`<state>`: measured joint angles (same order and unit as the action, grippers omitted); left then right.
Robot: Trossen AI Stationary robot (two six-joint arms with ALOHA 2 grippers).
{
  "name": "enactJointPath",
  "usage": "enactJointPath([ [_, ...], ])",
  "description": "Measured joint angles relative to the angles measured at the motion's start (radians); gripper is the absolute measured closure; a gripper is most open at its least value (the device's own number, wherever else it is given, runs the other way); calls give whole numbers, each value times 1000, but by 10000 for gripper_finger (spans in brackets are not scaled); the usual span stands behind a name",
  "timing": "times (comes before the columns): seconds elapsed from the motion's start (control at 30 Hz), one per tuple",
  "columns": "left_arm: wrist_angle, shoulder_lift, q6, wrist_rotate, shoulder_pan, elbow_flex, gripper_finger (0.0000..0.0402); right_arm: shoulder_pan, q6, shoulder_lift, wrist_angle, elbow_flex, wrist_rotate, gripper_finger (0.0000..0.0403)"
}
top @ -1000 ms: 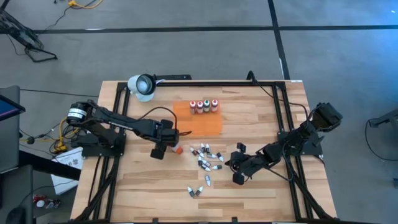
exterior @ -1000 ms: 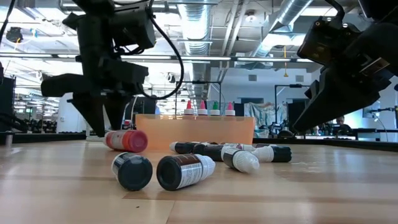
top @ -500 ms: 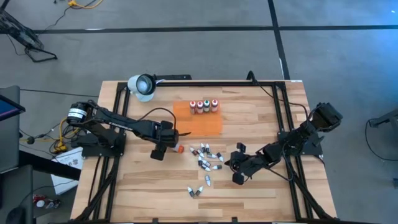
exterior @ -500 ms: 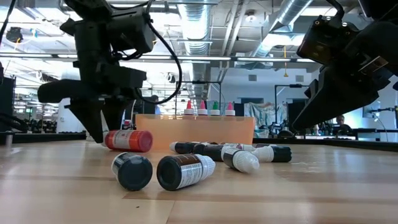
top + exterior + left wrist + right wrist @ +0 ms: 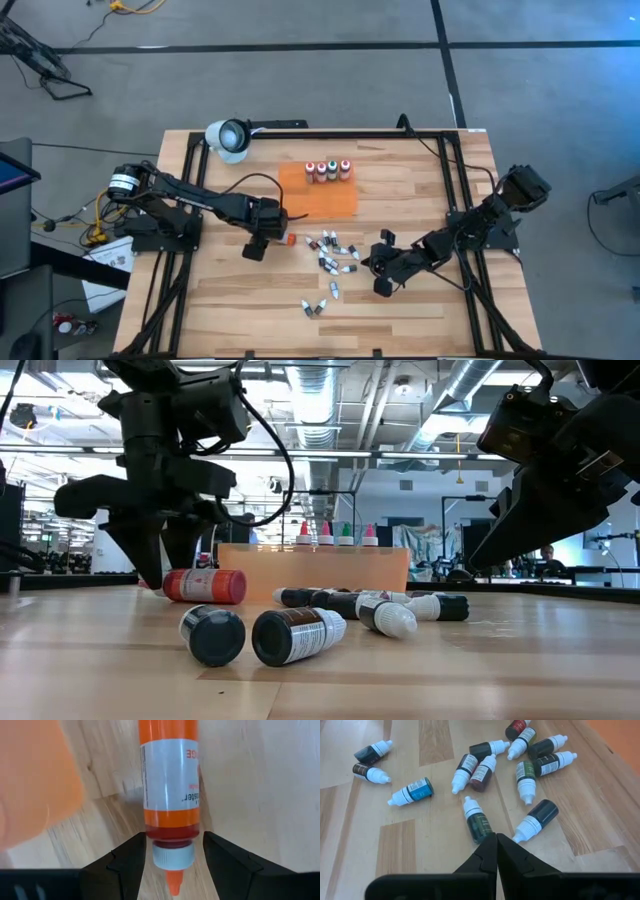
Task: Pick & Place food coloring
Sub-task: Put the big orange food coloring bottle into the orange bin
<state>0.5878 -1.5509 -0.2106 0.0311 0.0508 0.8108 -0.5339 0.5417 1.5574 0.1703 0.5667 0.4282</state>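
The orange tray (image 5: 318, 190) has four capped bottles (image 5: 328, 169) standing upright in a row along its far edge, otherwise bare. Left gripper (image 5: 268, 233) is down at the table just off the tray's near-left corner, jaws spread either side of an orange bottle (image 5: 170, 790) lying flat, not clamped; its label is too cropped to read. Loose vials (image 5: 333, 254) are scattered mid-table. Right gripper (image 5: 496, 851) hovers beside them, fingers pressed together, holding nothing.
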Motion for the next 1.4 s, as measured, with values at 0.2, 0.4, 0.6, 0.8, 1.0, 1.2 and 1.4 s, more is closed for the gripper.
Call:
enactJointPath([
  [0.2, 17, -7, 23, 0, 0, 0, 209, 0, 0, 0, 0, 0, 0, 402],
  [0.4, -10, -6, 38, -2, 1, -35, 209, 0, 0, 0, 0, 0, 0, 402],
  [0.6, -49, -2, 63, -12, 1, -68, 209, 0, 0, 0, 0, 0, 0, 402],
  [0.8, -58, -2, 68, -12, 0, -69, 209, 0, 0, 0, 0, 0, 16, 402],
  [1.0, -60, 1, 77, -11, 0, -71, 209, 0, 0, 0, 0, 0, 16, 402],
  [1.2, -74, 14, 94, -8, 1, -71, 209, 0, 0, 0, 0, 0, 16, 402],
  [1.4, -67, 22, 102, -8, 1, -70, 209, 0, 0, 0, 6, 0, 17, 402],
])
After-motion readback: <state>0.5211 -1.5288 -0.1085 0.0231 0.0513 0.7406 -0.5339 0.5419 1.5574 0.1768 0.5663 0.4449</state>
